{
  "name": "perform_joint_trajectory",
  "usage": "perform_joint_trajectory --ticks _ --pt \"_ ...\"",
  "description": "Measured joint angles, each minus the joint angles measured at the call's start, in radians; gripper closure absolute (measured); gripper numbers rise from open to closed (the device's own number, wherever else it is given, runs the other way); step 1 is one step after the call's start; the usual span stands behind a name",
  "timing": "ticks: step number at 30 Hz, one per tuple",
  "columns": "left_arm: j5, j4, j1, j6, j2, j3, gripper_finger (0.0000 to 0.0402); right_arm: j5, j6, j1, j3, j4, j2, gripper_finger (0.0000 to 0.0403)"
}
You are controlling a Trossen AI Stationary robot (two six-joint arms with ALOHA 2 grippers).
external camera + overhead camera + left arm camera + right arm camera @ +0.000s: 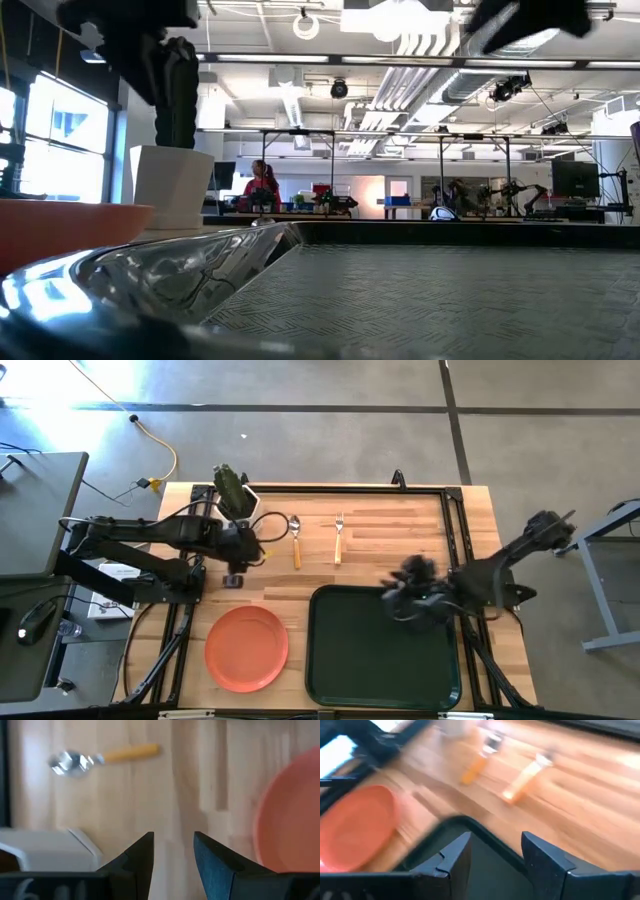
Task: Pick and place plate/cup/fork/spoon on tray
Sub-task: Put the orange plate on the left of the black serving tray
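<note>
Empty tray lay below my right hand, fingers apart, holding nothing. My left hand hung open and empty beside the plate, ready to pick.

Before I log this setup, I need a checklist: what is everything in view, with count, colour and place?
tray: 1, dark green, near right part of the table, nothing on it
plate: 1, orange, on the table just left of the tray
spoon: 1, silver bowl with tan handle, far middle of the table
fork: 1, silver tines with tan handle, just right of the spoon
cactus pot: 1, white pot with green plant, far left of the table
cup: none that I can see
table: 1, light wood
left gripper: 1, dark, open, empty, above the table between pot and plate
right gripper: 1, dark, open, empty, over the tray's far edge
</note>
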Motion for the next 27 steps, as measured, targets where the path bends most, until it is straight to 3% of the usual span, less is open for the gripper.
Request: perform_joint_trajectory --ticks 3,6,12,17,22,27 --pt "0.007 -0.037 -0.015 -0.068 0.001 0.0 0.0275 -0.115 -0.283 -0.105 0.0 0.32 0.087 0.0238" --pt "-0.016 -0.019 -0.037 -0.114 0.001 0.0 0.0275 -0.262 -0.465 -0.204 0.0 0.605 0.181 0.0238" --pt "-0.174 0.0 -0.083 -0.207 0.001 0.0 0.0275 -0.491 -0.577 -0.338 0.001 0.925 0.395 0.0238" --pt "-0.322 0.007 -0.112 -0.28 0.001 0.0 0.0275 -0.583 -0.626 -0.406 0.087 0.963 0.574 0.0238" --pt "-0.467 0.06 -0.122 -0.342 0.001 0.0 0.0275 -0.699 -0.69 -0.43 0.291 0.948 0.764 0.0238" --pt "-0.508 0.071 -0.124 -0.342 0.001 0.0 0.0275 -0.767 -0.736 -0.417 0.554 0.729 0.936 0.0238"
